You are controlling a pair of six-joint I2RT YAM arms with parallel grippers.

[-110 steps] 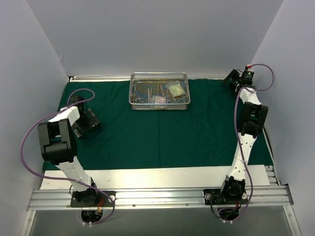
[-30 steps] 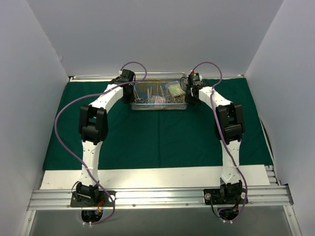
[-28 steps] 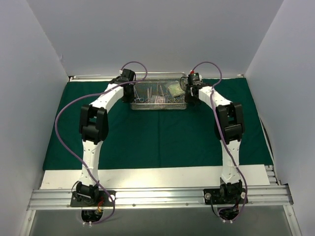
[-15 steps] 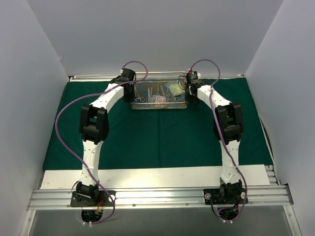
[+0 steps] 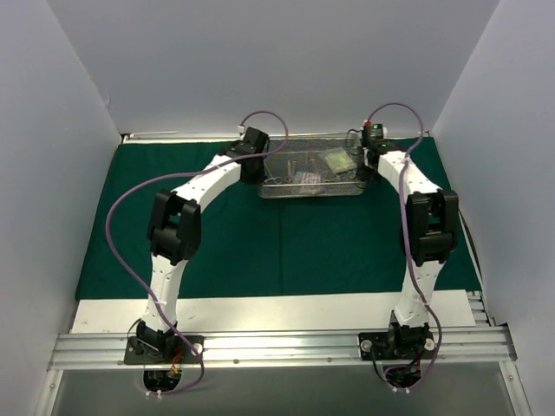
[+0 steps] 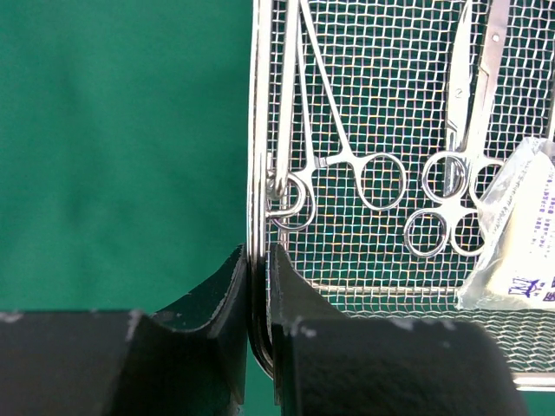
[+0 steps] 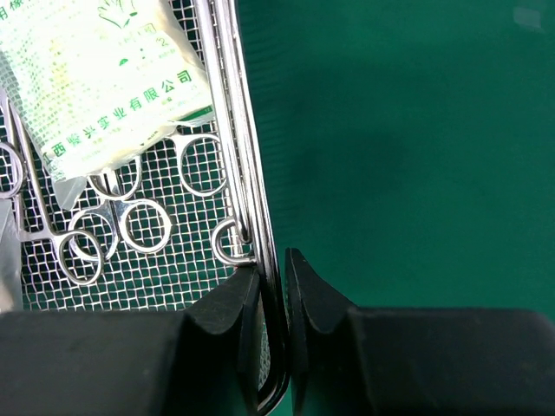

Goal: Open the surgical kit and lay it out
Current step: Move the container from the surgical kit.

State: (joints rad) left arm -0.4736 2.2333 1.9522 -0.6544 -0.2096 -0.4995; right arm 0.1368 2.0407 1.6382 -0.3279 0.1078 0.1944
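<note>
Non-task stuff around me: plain pale grey walls box the cell in on three sides, back wall [image 5: 260, 61], left wall [image 5: 43, 191] and right wall [image 5: 516, 173], all evenly lit. At the near edge a bare white table strip [image 5: 286, 310] runs almost full width, and just in front of it a slotted aluminium rail [image 5: 286, 348] goes side to side, with a few more aluminium bars [image 5: 479, 305] showing at its right end. Below the rail there's flat grey floor [image 5: 277, 394], and a thin pale ledge [image 5: 165, 136] sits along the foot of the back wall on the left.
</note>
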